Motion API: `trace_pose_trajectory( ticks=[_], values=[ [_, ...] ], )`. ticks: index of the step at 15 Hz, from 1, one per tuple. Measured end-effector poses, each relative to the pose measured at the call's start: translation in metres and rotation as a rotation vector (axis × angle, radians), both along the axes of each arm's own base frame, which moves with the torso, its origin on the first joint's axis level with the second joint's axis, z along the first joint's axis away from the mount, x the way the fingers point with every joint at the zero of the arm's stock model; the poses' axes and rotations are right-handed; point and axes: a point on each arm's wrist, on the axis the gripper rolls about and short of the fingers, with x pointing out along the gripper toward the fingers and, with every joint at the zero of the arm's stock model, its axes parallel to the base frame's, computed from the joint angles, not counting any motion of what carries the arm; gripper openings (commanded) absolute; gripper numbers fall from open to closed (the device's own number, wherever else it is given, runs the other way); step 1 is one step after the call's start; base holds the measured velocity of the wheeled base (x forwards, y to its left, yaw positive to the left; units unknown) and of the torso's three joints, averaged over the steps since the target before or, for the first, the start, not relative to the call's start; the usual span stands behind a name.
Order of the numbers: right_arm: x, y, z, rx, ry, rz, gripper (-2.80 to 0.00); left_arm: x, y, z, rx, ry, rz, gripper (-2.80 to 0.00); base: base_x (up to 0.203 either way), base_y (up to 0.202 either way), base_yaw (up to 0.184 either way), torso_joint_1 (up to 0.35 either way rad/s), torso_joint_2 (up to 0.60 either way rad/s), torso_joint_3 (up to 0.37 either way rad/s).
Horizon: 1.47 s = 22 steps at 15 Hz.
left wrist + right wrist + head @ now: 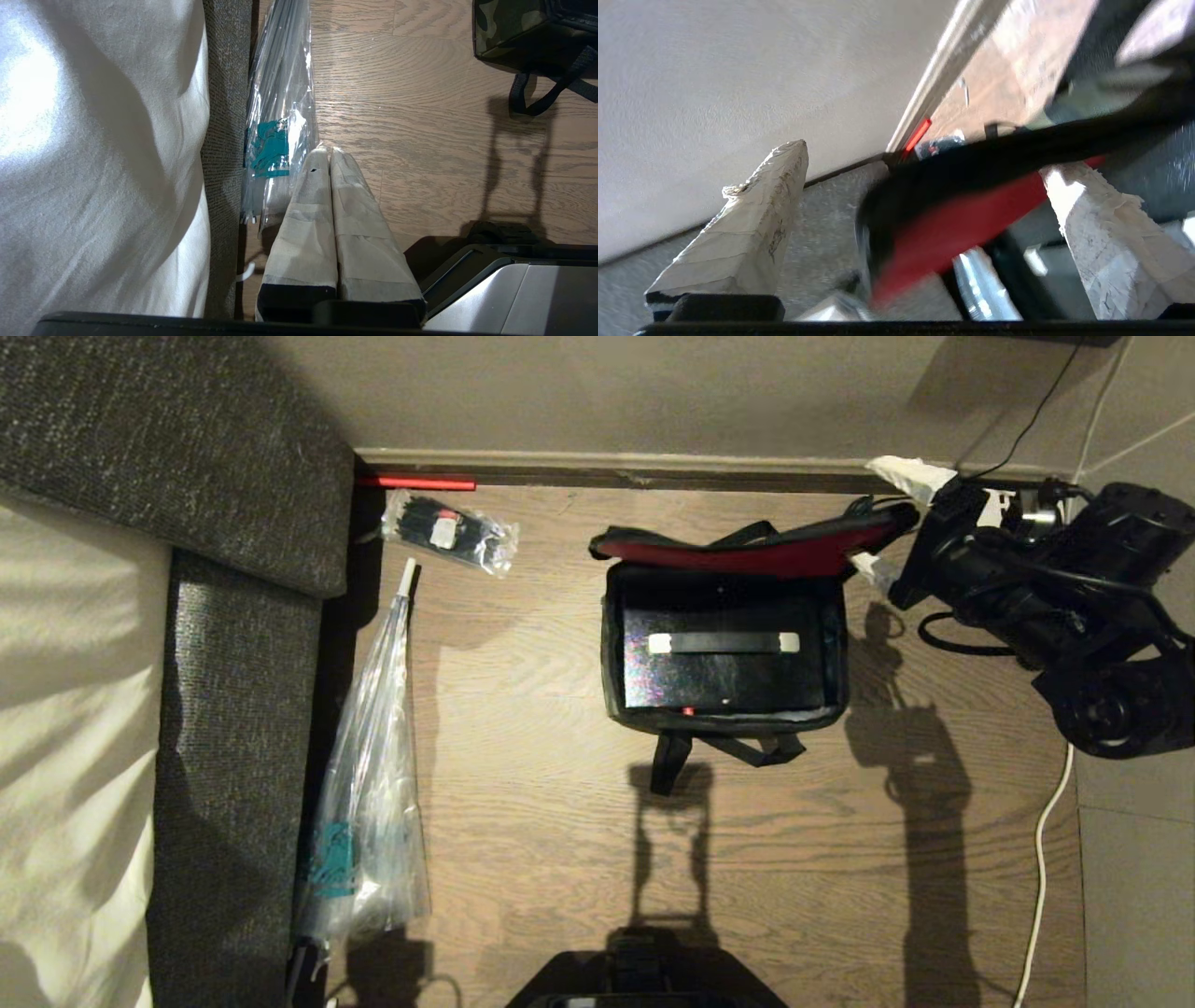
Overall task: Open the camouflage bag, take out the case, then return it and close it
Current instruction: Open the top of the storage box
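Looking down in the head view, the camouflage bag sits centre frame, lid flipped back, the case still inside; the right gripper straddles the lid's corner at upper right, jaws spread. In the left wrist view, the left gripper hangs clenched and empty beside the long clear plastic sleeve. In the right wrist view, wide fingers flank the red lining; unheld, the lid could flop forward over the case.

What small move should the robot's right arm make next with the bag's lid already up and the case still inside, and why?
Probably bring the right pincer down and in over the case's strap handle. The camouflage bag lies open, its red-lined flap raised between the open pincer's fingers, and the case still sits inside. The left pincer is parked, shut.
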Motion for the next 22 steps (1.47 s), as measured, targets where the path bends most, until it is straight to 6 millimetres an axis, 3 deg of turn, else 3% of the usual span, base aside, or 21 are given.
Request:
trace_pose_trajectory(
  ticks=[12, 22],
  values=[
    [0.012, -0.015, 0.027, -0.233, -0.243, -0.155, 0.00, 0.000, 0.000, 0.000, 0.000, 0.000, 0.000, -2.80, 0.000, 0.000, 0.000, 0.000, 0.00, 0.000],
    [0.013, 0.006, -0.032, -0.242, -0.012, -0.070, 0.00, 0.000, 0.000, 0.000, 0.000, 0.000, 0.000, -2.80, 0.000, 0.000, 0.000, 0.000, 0.00, 0.000]
  ],
)
